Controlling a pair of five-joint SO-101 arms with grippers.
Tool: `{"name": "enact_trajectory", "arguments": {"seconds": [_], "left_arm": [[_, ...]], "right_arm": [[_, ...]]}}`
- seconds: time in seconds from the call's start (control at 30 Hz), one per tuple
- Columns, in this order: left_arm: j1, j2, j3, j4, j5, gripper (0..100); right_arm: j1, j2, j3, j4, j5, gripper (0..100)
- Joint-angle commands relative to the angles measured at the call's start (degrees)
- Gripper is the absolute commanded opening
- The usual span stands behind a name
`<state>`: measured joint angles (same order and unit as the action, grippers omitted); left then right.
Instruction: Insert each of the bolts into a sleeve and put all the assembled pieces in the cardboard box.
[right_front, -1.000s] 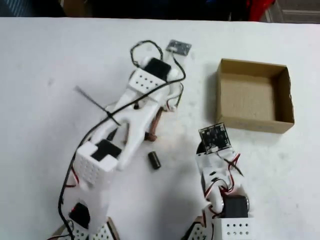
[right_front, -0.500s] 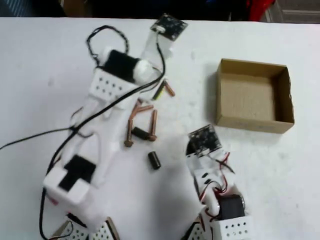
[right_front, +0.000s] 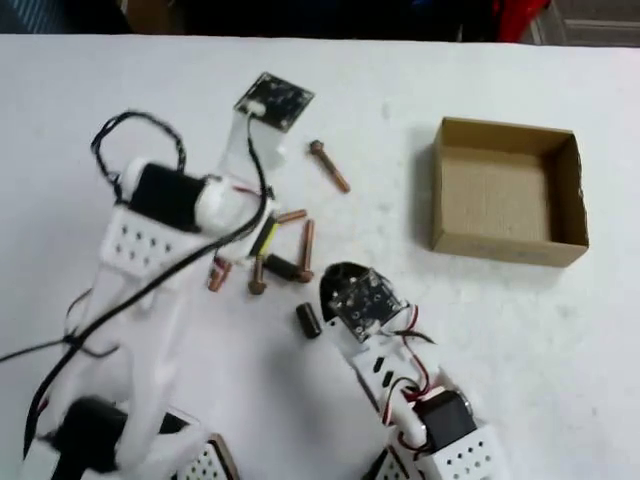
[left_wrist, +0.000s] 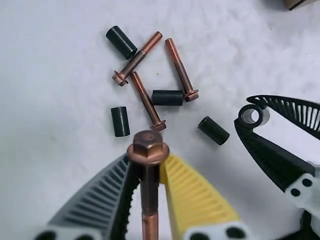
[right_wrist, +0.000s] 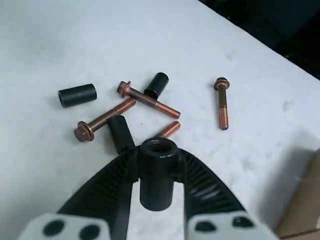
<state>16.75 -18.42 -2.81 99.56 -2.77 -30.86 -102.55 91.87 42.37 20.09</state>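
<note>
Two arms over a white table (right_front: 520, 330), high view with both wrist views.

Left claw (left_wrist: 149, 162): clenched on a bolt (left_wrist: 148, 148). The shank is nipped between the grey and yellow fingers and the hexagonal head stands just past the fingertips, clear of the table.

Right claw (right_wrist: 157, 157): clenched on a sleeve (right_wrist: 157, 175), bore facing outward beyond the tips. In the left wrist view this claw (left_wrist: 255, 122) sits off to one side of the pile, apart from the left claw.

Loose bolts (left_wrist: 147, 101): three lie beyond the left claw's tips, the nearest with its head just beside the held head. Two of them meet at the head end of one (left_wrist: 137, 51).

Loose sleeves (left_wrist: 167, 97): four are scattered among those bolts, one touching a bolt near its head. In the high view one of the four lies just beside the right arm.

Lone bolt (right_front: 329, 165): apart from the pile, toward the far table edge, between the pile and the box.

Box (right_front: 500, 245): upright and open-topped, on the right side of the table, well apart from the pile and both claws. Its near wall faces the right arm, and its corner shows in the right wrist view (right_wrist: 305, 200).

Free room: bare table runs between pile and box, along the box's near wall, and out to the far edge (right_front: 420, 40).
</note>
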Motion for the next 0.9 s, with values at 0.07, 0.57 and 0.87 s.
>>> {"name": "enact_trajectory", "arguments": {"seconds": [0.07, 0.57, 0.87], "left_arm": [[-0.57, -12.26, 9.67, -6.42, -0.70, 2], [-1.27, -37.49, 35.16, -26.99, -0.26, 2], [-1.27, -47.52, 48.53, -48.18, -0.26, 2]], "right_arm": [[-2.95, -0.57, -0.35, -4.62, -0.79, 1.6], [-4.44, -0.57, -0.26, -11.21, -12.84, 1.6], [-7.78, -0.57, 5.01, -24.92, -12.92, 1.6]]}}
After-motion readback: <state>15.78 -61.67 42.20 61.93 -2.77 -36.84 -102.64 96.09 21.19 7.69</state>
